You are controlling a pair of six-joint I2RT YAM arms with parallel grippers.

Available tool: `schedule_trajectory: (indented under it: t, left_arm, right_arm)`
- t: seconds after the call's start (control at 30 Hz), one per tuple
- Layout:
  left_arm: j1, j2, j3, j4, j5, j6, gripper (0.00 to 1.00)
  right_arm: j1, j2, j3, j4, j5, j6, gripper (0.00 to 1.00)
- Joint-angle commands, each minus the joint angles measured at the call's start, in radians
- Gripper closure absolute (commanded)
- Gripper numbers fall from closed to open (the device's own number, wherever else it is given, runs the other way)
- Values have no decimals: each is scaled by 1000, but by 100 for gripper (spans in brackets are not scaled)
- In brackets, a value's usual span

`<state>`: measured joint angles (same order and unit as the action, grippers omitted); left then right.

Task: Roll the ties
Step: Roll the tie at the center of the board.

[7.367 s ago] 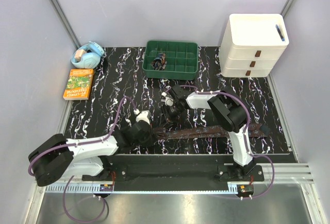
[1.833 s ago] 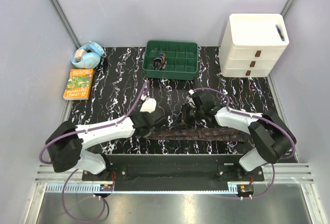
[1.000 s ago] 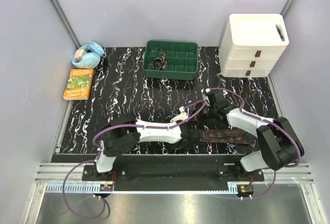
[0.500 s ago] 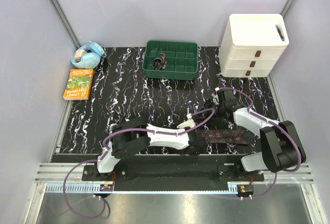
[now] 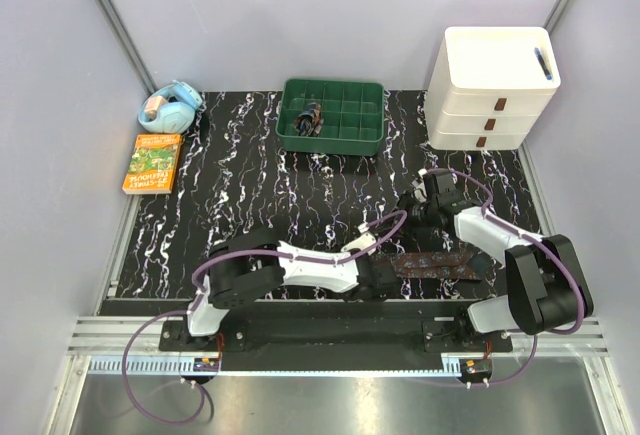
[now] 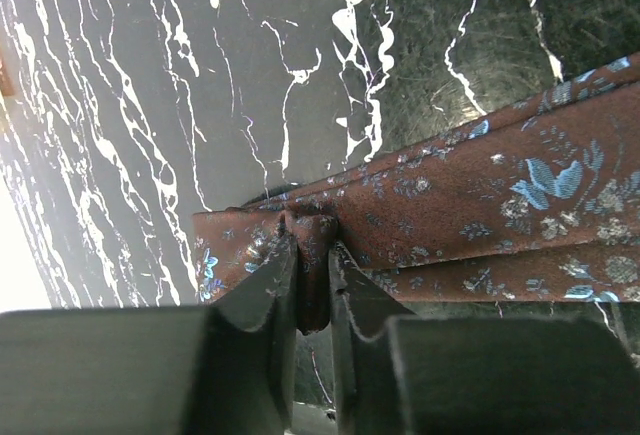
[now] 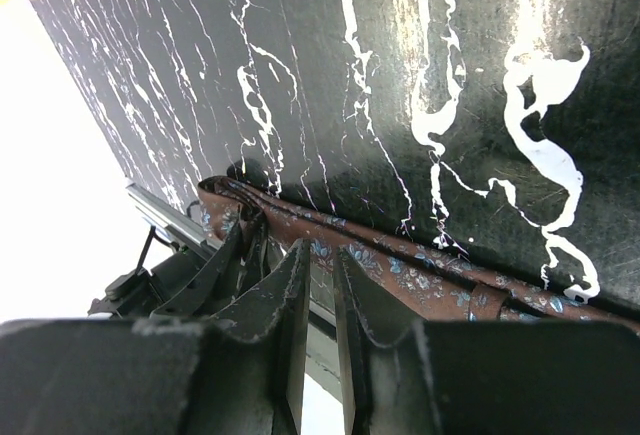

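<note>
One dark brown tie with a small blue-and-white pattern lies folded on itself along the near edge of the black marbled mat. My left gripper reaches far right and is shut on a pinched fold at the tie's left end; in the left wrist view the cloth bunches between the fingers. My right gripper hovers just behind the tie, jaws nearly together with nothing between them. The tie runs past its tips, and the left gripper's fingers show beside them.
A green compartment tray at the back holds a dark rolled bundle. White drawers stand back right. A book and blue headphones lie at the left. A metal rail runs along the mat's near edge.
Over several seconds the left gripper has carried the tie's left end far right, folding the tie much shorter. The right gripper has drawn right and back. Little has moved in the last half second.
</note>
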<state>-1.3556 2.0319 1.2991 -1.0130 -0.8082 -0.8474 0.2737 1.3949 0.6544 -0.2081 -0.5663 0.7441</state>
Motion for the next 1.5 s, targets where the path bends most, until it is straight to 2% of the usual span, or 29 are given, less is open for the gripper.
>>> schedule_trajectory:
  t: [0.0,0.3,0.43,0.63,1.07,1.23,1.47]
  left_arm:
    - [-5,-25,-34,108,110,-28,80]
    - [9,-124,-122,206,155,-29,62]
    - [16,-157,-152,244,168,-22,60]
    - [26,-182,-158,267,173,-18,50]
    - [58,-236,-152,271,161,-9,45]
    - [58,-263,-156,269,146,-8,38]
    - [59,-297,-146,255,141,5,36]
  right_arm:
    - [-5,-22,40,-2,-18,-17,78]
    - [-5,-30,47,-7,-21,-15,78]
    - [-5,-30,53,-11,-21,-14,78]
    - [-5,-33,65,-14,-24,-12,79]
    - [-5,-39,59,-14,-29,-11,80]
    - [-5,-39,63,-16,-32,-9,80]
    - [-5,-34,70,-14,-37,-9,80]
